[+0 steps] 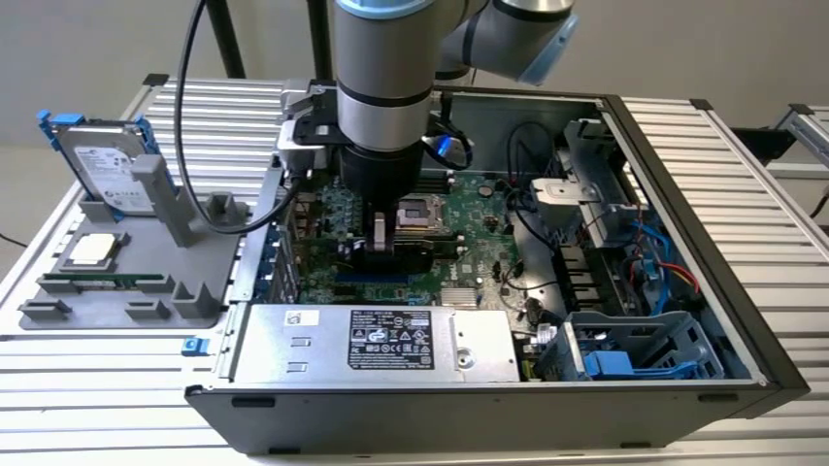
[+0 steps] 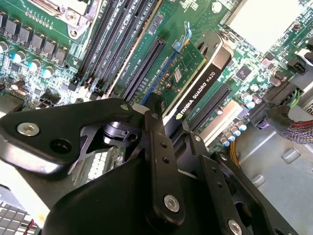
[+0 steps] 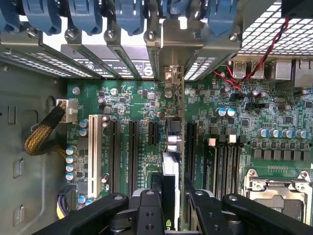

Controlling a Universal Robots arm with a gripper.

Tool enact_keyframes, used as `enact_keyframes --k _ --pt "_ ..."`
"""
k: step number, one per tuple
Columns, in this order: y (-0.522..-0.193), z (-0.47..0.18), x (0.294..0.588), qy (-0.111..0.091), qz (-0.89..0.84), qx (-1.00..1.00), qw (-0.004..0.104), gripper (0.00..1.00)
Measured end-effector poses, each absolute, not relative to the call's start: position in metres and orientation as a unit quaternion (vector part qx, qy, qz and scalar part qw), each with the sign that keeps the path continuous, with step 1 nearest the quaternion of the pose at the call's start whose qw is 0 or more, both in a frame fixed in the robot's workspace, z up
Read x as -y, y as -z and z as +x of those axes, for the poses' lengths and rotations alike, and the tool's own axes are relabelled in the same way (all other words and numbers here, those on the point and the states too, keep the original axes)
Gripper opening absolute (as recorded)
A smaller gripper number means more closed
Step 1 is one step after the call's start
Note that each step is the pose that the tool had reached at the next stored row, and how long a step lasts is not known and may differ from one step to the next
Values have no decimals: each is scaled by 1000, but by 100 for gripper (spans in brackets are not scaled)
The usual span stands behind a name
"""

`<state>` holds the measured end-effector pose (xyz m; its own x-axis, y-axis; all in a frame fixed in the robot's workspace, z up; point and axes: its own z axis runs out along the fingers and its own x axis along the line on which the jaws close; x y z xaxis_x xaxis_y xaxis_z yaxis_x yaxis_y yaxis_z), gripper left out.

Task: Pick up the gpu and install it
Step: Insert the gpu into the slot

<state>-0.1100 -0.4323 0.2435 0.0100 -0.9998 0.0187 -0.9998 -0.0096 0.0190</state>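
Inside the open computer case (image 1: 674, 126), the arm is reaching down over the motherboard (image 1: 480, 243), its gripper (image 1: 380, 254) clamping the gpu (image 1: 395, 257) by the card's upper edge. In the exterior view the card is standing on edge just above the board, between the processor socket (image 1: 421, 211) and the silver power supply (image 1: 376, 340) at the near side of the case.

In the second wrist view the black gripper fingers (image 2: 159, 142) are pressing against both faces of the gpu (image 2: 195, 81), whose green circuit face and black shroud edge are running along a long black expansion slot (image 2: 146, 66); the card is sitting in line with the slot, though whether it is fully seated cannot be told. In the first wrist view the gpu (image 3: 172, 142) is appearing edge-on, its silver end bracket (image 3: 173, 78) lining up with the rear slot openings beneath a row of blue retention clips (image 3: 127, 14).

On the slatted table (image 1: 116, 388) at the exterior view's left, a grey parts holder (image 1: 130, 282) is carrying a hard drive (image 1: 111, 165) standing upright in a blue frame, a processor chip (image 1: 93, 249) lying flat, and a narrow green memory stick (image 1: 104, 282) resting in its groove.
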Motion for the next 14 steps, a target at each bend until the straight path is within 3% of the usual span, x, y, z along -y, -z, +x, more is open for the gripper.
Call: enact_keyframes --k 14 --pt "-241 -110 435 2 710 704 15 0"
